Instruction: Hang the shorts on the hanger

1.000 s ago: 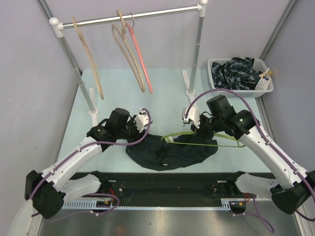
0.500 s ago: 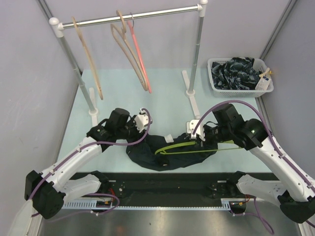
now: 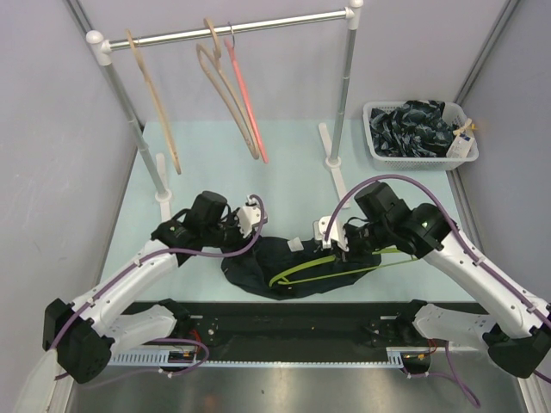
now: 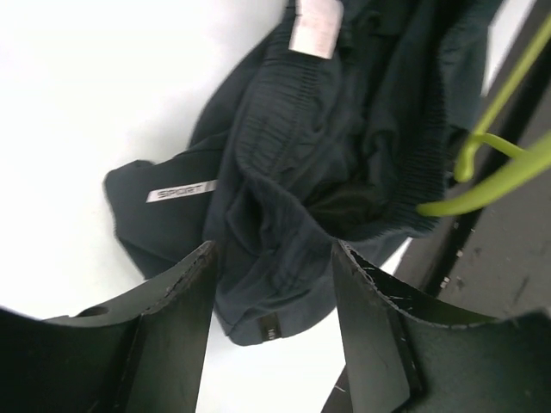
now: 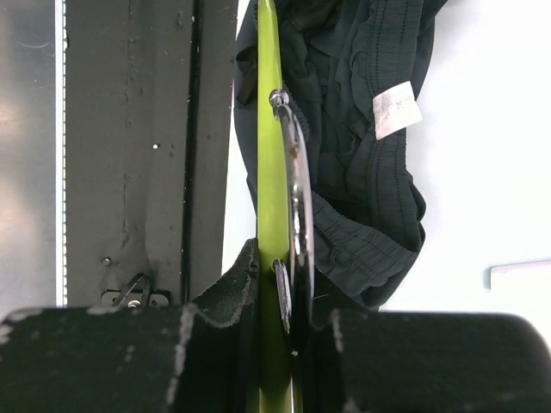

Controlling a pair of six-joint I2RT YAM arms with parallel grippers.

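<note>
Right gripper (image 3: 337,247): clamped on the hanger (image 3: 301,269) at its neck, with the metal hook pressed beside the green bar between the fingers.
Left gripper (image 3: 248,217): jaws wide, poised at the left edge of the shorts (image 3: 258,262); cloth shows in the gap, but no pinch on it.
Hanger: slants across the shorts, left tip toward the front, right end out over the table (image 3: 215,146).
Shorts: crumpled heap at front middle, between the two arms, white label (image 3: 297,247) face up.
Around: rack (image 3: 258,26) at the back carries wooden hangers (image 3: 155,103) and a pink hanger (image 3: 248,103); a basket (image 3: 405,152) of dark cloth sits far right.
In the way: the rack's right post (image 3: 343,95) and its foot stand just behind the right wrist.
Change: in half a second the right arm has swung left and the hanger's left tip has dropped frontward; the left arm has not moved.
Edges: the shorts' near hem reaches the black front rail (image 3: 301,320); bare table shows between shorts and rack feet.
</note>
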